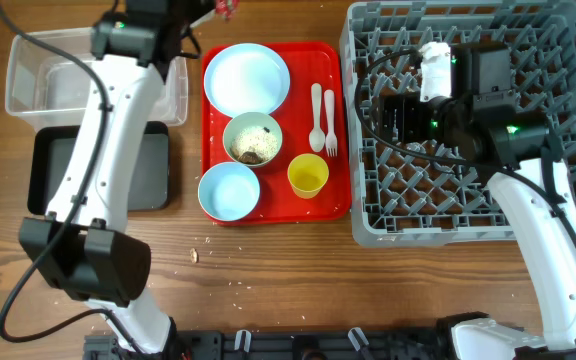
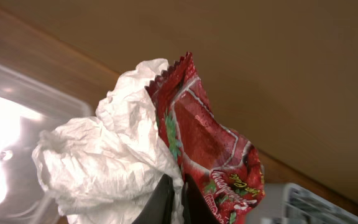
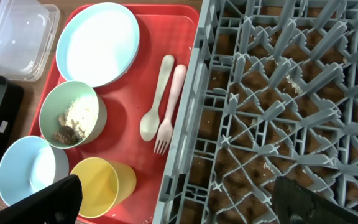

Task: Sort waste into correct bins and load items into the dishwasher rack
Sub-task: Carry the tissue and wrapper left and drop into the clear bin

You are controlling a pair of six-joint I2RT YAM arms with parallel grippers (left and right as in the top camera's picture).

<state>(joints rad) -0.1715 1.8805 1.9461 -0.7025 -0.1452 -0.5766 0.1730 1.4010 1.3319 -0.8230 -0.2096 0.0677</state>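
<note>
My left gripper (image 2: 179,200) is shut on a crumpled white napkin (image 2: 104,155) and a red snack wrapper (image 2: 211,149) together. It holds them in the air at the table's far edge (image 1: 216,10), between the clear box (image 1: 38,78) and the red tray. The black tray (image 1: 60,172) lies in front of the clear box. My right gripper (image 3: 173,202) is open and empty above the left edge of the grey rack (image 1: 468,205). The plate (image 1: 246,78), a bowl with crumbs (image 1: 252,138), a blue bowl (image 1: 229,190), the yellow cup (image 1: 308,176), the spoon (image 1: 317,112) and the fork (image 1: 331,125) sit on the tray.
The red serving tray (image 1: 336,70) lies between the bins and the rack. Loose crumbs (image 1: 194,256) lie on the wooden table in front of it. The left arm reaches over the black tray and the clear box.
</note>
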